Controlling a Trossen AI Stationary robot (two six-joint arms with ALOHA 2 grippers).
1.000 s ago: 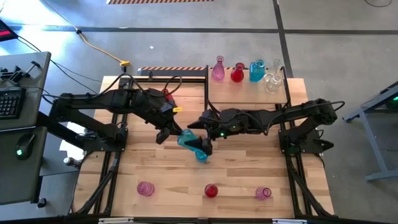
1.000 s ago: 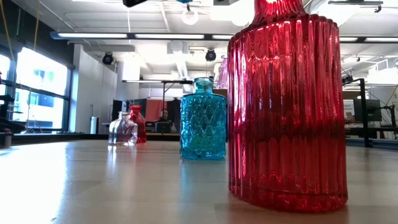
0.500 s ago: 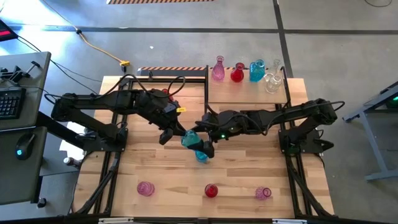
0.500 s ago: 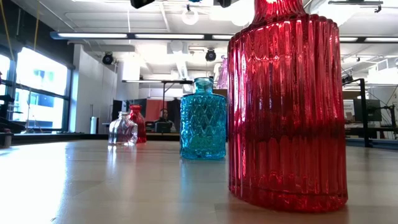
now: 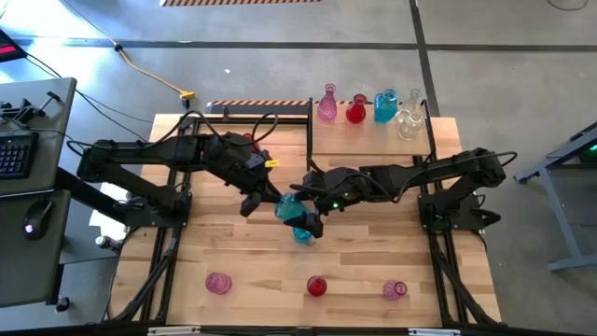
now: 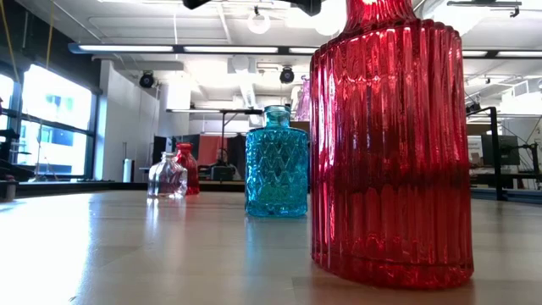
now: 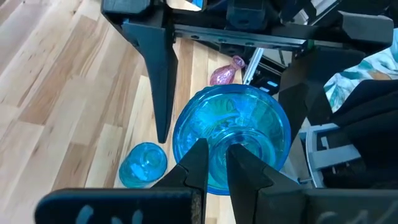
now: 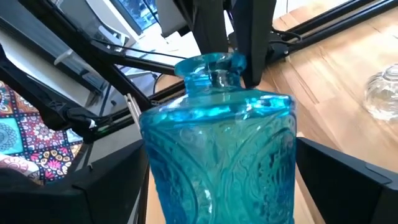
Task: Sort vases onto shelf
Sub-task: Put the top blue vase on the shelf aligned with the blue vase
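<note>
Mid-worktop, a handover of a blue vase (image 5: 287, 207) is under way between the two arms. The left gripper (image 7: 213, 167) holds the vase by its neck, jaws pinched together on the rim, with the vase hanging clear above the worktop (image 5: 252, 261). The right gripper (image 5: 306, 217) has its jaws spread wide to either side of the vase body; in the right wrist view the blue glass fills the gap between the dark fingers (image 8: 348, 171), but whether they touch the glass cannot be told.

Change over the last second: the left arm has carried the vase a little to the right, toward the right gripper, so the body now sits deeper between the right jaws. The right jaws have stayed spread and the left jaws have stayed clamped throughout.

A second, smaller blue vase (image 5: 302, 233) stands on the worktop just below the held one. Three more wait along the near edge: a pink vase (image 5: 217, 282), a red vase (image 5: 317, 286) and another pink vase (image 5: 395, 289). The shelf (image 5: 368, 140), at the far right, already carries a row of vases (image 5: 369, 106) along its far edge.

Judgement: the transfer is not complete. The right jaws presumably need to close on the body before the left lets go, then carry it to the shelf.
</note>
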